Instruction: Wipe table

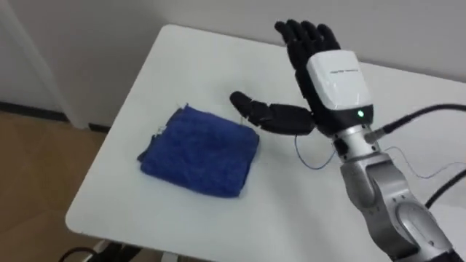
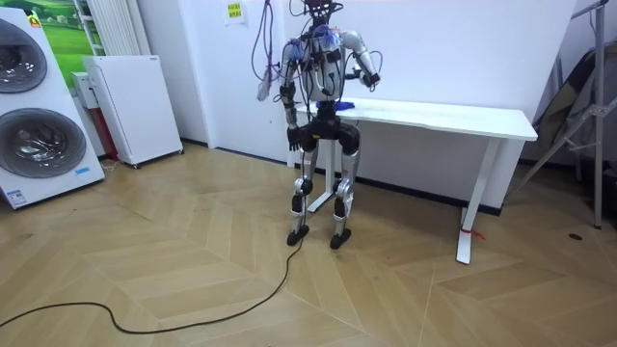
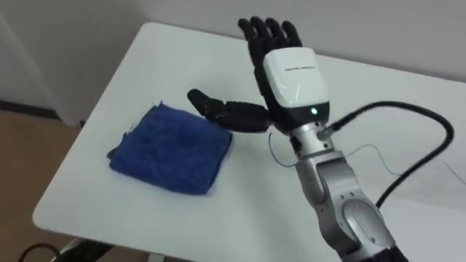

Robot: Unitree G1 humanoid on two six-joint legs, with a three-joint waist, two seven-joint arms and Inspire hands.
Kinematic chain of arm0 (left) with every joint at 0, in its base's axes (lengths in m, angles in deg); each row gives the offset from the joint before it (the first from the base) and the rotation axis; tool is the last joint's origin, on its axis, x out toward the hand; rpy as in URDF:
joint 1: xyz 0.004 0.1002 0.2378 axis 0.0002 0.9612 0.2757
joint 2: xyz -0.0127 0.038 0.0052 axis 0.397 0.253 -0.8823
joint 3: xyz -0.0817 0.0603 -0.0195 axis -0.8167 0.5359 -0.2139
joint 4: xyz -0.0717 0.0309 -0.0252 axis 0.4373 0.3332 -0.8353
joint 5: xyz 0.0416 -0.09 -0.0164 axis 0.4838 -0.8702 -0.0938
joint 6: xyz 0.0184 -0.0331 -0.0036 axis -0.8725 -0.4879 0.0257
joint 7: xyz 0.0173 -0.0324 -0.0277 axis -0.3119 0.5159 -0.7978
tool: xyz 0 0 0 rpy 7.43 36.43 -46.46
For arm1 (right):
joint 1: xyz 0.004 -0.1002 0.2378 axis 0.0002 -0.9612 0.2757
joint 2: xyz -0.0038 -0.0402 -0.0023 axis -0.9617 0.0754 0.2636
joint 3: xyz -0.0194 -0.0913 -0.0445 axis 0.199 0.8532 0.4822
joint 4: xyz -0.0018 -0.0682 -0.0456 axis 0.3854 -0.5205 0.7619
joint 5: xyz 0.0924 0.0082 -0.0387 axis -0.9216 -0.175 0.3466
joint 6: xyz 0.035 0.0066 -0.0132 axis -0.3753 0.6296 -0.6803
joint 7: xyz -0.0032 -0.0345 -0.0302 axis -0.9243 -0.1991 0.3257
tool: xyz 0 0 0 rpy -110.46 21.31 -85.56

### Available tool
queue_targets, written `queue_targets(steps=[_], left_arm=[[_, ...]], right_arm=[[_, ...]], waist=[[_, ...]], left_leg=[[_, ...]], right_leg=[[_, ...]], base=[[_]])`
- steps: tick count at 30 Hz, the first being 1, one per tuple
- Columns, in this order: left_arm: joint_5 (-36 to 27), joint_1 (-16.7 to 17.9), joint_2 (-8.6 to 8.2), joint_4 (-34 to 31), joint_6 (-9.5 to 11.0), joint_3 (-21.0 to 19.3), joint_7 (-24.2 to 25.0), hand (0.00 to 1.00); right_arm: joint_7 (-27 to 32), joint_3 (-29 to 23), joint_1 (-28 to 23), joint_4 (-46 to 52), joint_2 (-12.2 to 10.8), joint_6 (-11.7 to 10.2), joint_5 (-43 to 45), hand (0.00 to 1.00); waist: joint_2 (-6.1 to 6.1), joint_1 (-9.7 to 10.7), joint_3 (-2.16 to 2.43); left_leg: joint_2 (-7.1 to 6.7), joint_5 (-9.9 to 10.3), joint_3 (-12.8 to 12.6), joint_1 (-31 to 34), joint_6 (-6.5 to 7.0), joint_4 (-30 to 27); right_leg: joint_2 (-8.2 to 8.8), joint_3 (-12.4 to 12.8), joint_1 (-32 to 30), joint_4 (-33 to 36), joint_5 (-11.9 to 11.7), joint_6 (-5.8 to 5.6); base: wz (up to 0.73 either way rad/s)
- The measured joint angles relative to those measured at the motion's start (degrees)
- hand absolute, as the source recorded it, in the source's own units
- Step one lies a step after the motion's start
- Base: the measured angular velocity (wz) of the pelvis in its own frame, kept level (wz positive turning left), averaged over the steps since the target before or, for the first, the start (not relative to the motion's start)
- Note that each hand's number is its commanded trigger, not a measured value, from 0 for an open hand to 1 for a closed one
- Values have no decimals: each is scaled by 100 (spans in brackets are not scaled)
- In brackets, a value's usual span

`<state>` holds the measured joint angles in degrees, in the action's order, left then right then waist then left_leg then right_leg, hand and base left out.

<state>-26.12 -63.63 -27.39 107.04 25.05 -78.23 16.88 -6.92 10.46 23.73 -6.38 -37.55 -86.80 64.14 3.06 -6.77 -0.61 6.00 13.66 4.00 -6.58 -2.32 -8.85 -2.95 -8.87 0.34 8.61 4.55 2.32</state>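
We see the blue cloth (image 1: 200, 151) lying folded close to the table's (image 1: 182, 51) left edge, with bare tabletop to its right and beyond it. The right hand (image 1: 335, 76) hovers spread wide, holding nothing, its thumb stretched toward the cloth's far right corner.

In the room view you see, at nine o'clock, two stacked white front-loading washing machines (image 2: 34, 125). Just toward three o'clock of them stands a low white box-shaped cabinet (image 2: 133, 106). At eleven o'clock: a white pleated curtain (image 2: 114, 27). At twelve o'clock: a small yellow paper notice (image 2: 234, 12) on the plain white wall (image 2: 453, 48). At three o'clock: a grey metal tripod stand (image 2: 576, 116). At six o'clock: a herringbone wooden floor (image 2: 193, 260).
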Motion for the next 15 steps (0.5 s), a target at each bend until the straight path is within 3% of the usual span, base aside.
queue_targets(steps=[5,12,15], left_arm=[[7,8,16,-5,-39,115,124,0],[-64,-91,52,115,-25,227,128,0],[-58,-127,40,168,91,248,148,0]], right_arm=[[-289,382,-65,7,34,39,106,0],[-524,622,-207,6,54,-51,103,0],[-620,710,-344,5,57,-66,106,0]], waist=[[7,-148,7],[-7,-145,0],[-18,-137,-4]], left_leg=[[-55,0,2,-4,1,-17],[-165,-21,-68,10,43,-63],[-197,-13,-85,3,92,-50]], right_leg=[[28,40,83,4,54,-69],[144,-2,131,10,98,-116],[177,11,131,68,176,-100]], base=[[19],[3],[8]])
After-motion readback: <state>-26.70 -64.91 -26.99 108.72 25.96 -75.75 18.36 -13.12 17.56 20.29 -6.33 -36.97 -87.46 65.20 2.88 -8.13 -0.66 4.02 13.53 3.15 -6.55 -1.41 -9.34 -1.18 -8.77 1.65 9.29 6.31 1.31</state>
